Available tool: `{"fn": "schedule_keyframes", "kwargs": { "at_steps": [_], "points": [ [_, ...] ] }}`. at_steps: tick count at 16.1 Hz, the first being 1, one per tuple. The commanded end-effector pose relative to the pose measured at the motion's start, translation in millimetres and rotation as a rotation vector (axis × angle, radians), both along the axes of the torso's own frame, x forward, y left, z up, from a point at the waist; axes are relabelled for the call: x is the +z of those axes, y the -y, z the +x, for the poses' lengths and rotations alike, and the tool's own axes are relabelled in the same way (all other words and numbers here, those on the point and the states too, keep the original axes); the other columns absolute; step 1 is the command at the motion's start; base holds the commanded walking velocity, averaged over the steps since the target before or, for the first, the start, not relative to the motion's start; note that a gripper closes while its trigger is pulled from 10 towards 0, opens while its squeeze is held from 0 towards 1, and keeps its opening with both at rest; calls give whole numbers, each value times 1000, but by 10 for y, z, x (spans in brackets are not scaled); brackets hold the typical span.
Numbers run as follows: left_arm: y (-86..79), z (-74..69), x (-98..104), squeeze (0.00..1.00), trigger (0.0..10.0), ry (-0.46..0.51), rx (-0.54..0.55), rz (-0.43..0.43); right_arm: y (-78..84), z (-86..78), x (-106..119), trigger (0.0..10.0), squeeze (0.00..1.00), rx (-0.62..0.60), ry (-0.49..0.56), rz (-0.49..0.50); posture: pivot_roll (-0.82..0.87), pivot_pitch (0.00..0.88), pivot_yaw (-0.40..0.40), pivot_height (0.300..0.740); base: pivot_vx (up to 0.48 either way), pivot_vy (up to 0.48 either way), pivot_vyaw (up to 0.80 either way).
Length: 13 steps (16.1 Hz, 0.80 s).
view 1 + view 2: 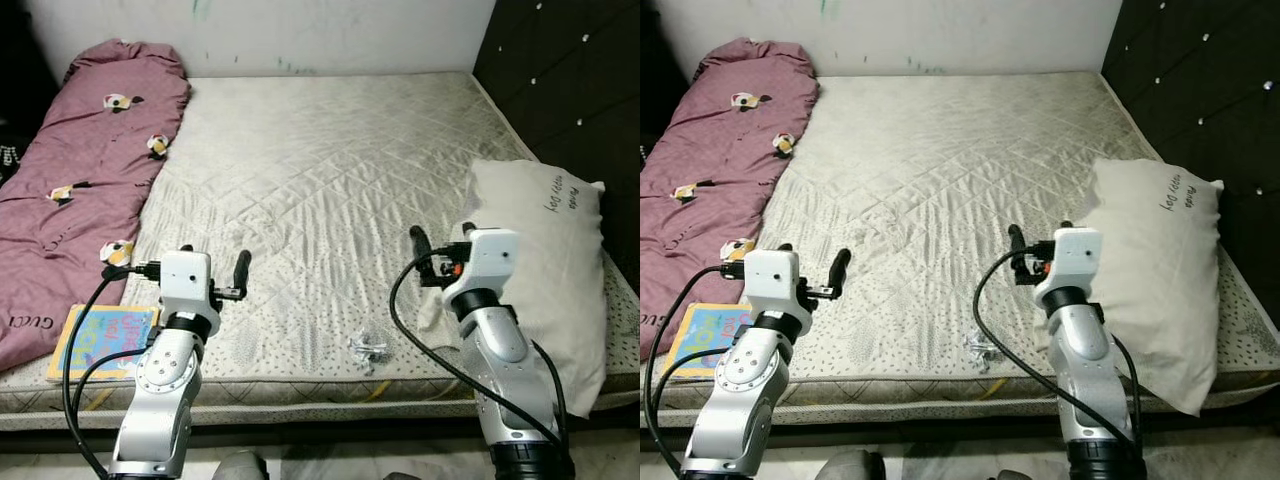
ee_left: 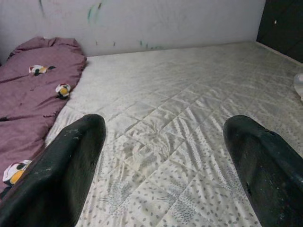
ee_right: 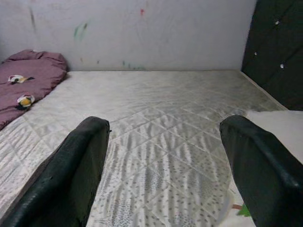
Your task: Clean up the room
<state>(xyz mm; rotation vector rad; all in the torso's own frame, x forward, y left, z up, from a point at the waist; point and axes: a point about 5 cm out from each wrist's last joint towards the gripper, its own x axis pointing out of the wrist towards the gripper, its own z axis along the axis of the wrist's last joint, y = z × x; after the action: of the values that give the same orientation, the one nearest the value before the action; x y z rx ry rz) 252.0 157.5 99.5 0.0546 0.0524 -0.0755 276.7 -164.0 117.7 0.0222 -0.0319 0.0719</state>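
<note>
Starting at your far left, the maroon blanket [image 1: 80, 170] lies bunched along the left side of the mattress [image 1: 330, 170], running from the wall towards the near edge; it carries small panda-like patches, and near its lower end you can read "GUCCI". Just beside that end, a colourful children's book [image 1: 100, 340] lies flat at the near left corner of the mattress; its cover lettering is too blurred to read. Your left hand [image 1: 212, 275] hovers above the near edge, its fingers spread wide and holding nothing, which looks like a ready stance rather than a grasp. Between the two arms, a small crumpled silvery scrap [image 1: 368, 349] sits near the front edge, probably litter to collect. Your right hand [image 1: 440, 255] is likewise wide open and empty, poised just beside the white pillow [image 1: 545, 260]. That pillow sits askew on the right side, overhanging the near right corner, with handwritten-style script that seems to read "Happy Day".
</note>
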Motion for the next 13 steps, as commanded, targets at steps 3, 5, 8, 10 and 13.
{"fn": "schedule_keyframes", "kwargs": {
  "at_steps": [3,5,8,10,13],
  "points": [
    [-16,19,44,0,10000,19,-9,-7,2,16,-6,10000,0,-9,-6,4,26,0,-6,740,0,0,-267],
    [-16,40,60,0,10000,38,-24,18,5,22,0,10000,0,-14,-4,-2,20,0,-4,740,0,0,0],
    [-26,32,56,0,10000,30,-6,11,49,3,22,10000,0,-32,6,-3,10,0,5,740,0,0,0],
    [-15,27,57,0,10000,29,-15,7,31,-22,-2,10000,0,-27,-3,2,10,0,7,740,0,0,0],
    [-23,35,65,0,10000,28,-5,-9,1,-17,0,10000,0,-22,-4,2,13,0,4,740,0,0,0]
  ]
}}
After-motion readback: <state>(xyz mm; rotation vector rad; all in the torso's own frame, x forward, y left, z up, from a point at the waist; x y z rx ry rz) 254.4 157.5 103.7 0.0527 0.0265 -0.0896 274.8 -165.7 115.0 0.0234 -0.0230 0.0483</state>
